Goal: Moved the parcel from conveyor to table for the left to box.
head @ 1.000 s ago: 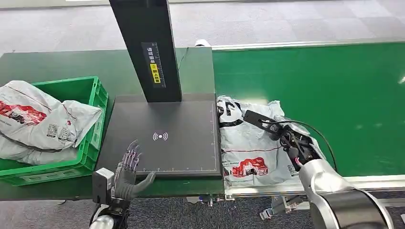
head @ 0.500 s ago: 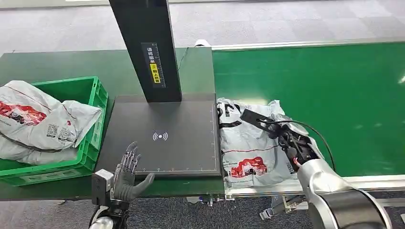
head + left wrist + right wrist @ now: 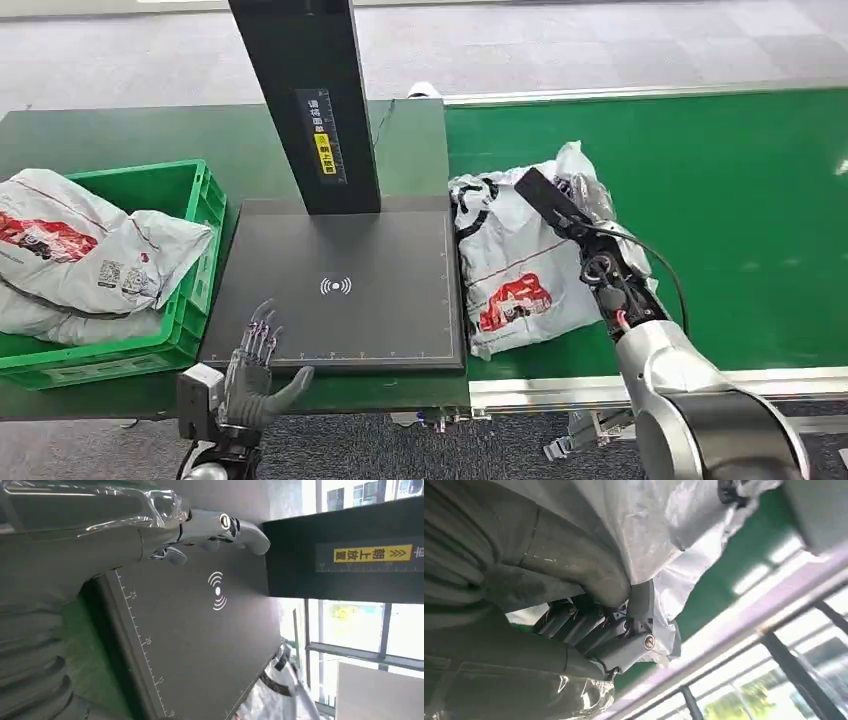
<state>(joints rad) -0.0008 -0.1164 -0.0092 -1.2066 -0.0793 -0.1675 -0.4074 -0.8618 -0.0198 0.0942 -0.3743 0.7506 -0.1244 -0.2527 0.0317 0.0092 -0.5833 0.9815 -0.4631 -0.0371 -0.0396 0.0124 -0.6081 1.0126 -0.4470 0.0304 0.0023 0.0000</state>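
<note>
Over on the green conveyor (image 3: 700, 190), the right hand (image 3: 590, 205) grips the grey parcel (image 3: 515, 275) at its far edge, fingers (image 3: 594, 630) closed into the plastic, just beside the black scanner plate (image 3: 340, 290). Meanwhile the left hand (image 3: 255, 375) hovers at the plate's near edge, fingers spread, holding nothing. Bagged parcels fill the green crate (image 3: 190, 260).

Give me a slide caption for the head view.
Right hand grips a grey parcel over the green conveyor beside the black table.

Black post (image 3: 305, 100) at back of scanner pad (image 3: 340, 290), front open.
</note>
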